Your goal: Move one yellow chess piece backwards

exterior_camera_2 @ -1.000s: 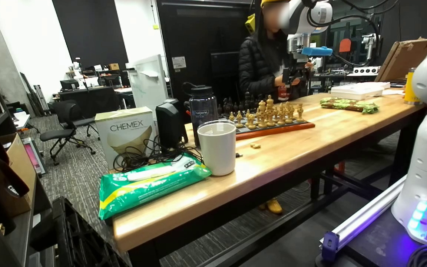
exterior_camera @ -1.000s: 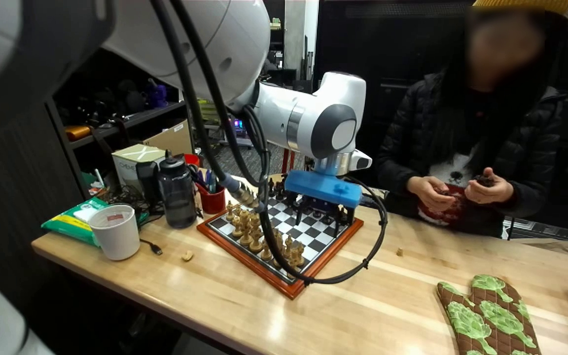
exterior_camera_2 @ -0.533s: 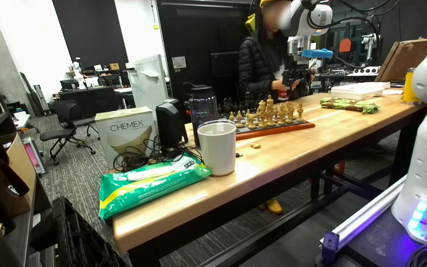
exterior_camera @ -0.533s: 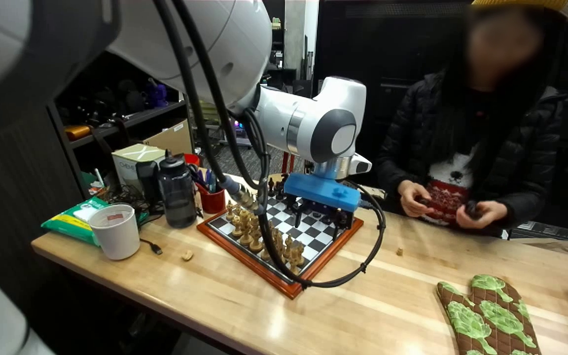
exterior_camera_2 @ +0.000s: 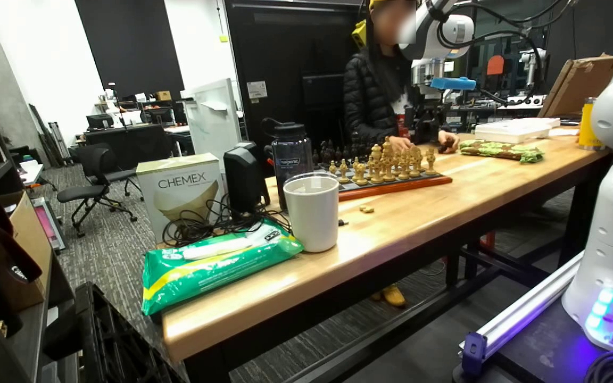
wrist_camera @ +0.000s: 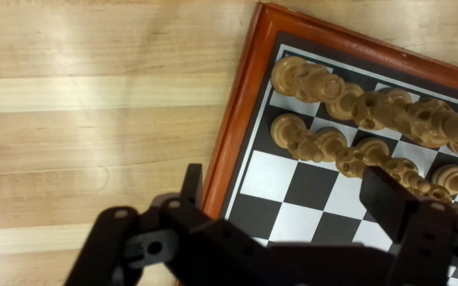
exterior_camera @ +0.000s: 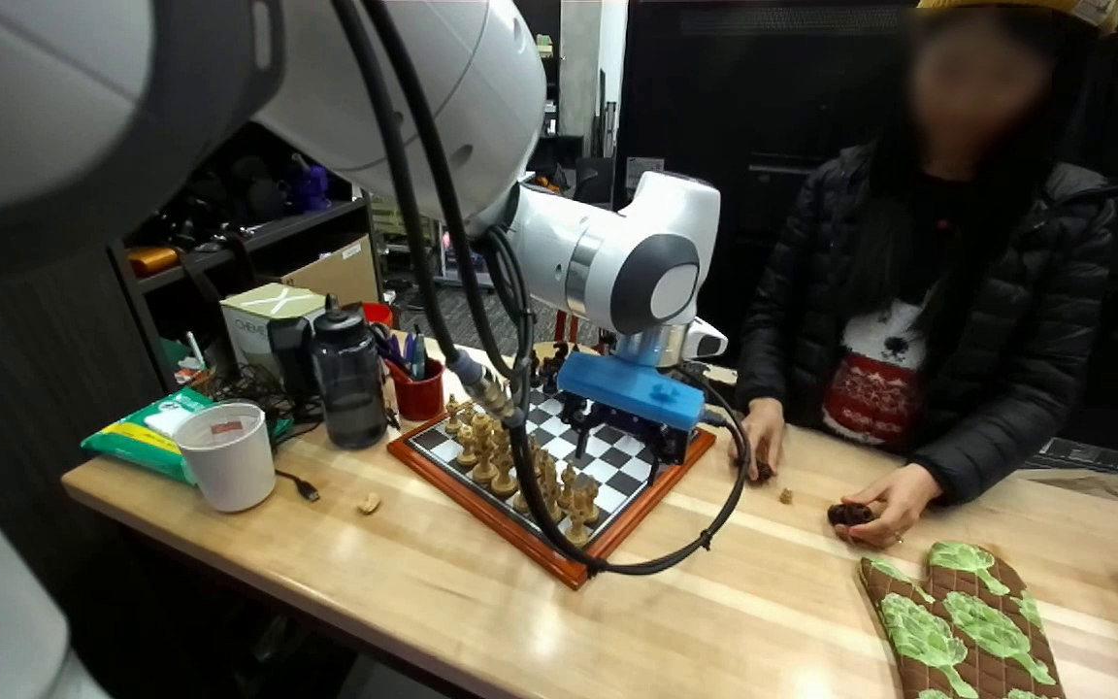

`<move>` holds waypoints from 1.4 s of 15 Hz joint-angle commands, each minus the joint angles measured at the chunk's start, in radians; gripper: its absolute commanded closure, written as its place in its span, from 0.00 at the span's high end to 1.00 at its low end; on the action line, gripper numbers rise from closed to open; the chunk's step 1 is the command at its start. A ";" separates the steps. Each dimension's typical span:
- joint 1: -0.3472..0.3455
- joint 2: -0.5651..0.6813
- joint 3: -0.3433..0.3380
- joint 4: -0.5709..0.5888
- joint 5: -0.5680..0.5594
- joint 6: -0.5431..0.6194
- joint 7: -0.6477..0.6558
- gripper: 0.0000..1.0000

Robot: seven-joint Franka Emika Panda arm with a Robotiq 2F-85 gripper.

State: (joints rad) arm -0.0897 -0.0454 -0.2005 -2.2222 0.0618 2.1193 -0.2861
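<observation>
The jaws stand spread apart above the chessboard (wrist_camera: 266, 174), tips pointing down. In the wrist view, one jaw tip appears at the outer edge of the wooden border (wrist_camera: 233, 131); the other overlaps the inner row of yellow chess pieces (wrist_camera: 372, 151). I cannot tell whether that tip makes contact. The yellow chess pieces stand upright in two adjacent rows along one side of the chessboard; the dark chess pieces (exterior_camera_2: 329, 153) stand along the far side. The chessboard lies flat on the worktop (exterior_camera: 462, 582). A person (exterior_camera: 928, 272) faces it; the left hand (exterior_camera: 894, 510) holds a dark item near the oven mitt (exterior_camera: 976, 621).
</observation>
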 commanded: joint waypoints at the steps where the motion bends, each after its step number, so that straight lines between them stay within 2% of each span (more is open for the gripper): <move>1: -0.019 0.009 0.016 -0.008 0.042 0.021 -0.013 1.00; 17: -0.035 0.078 0.021 0.001 0.084 0.026 -0.026 1.00; 18: -0.036 0.080 0.022 0.002 0.081 0.027 -0.027 0.75; 19: -0.036 0.083 0.024 0.003 0.078 0.026 -0.026 0.74; 21: -0.036 0.086 0.027 0.002 0.078 0.030 -0.030 0.61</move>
State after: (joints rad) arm -0.1066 0.0373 -0.1945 -2.2238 0.1192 2.1406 -0.2913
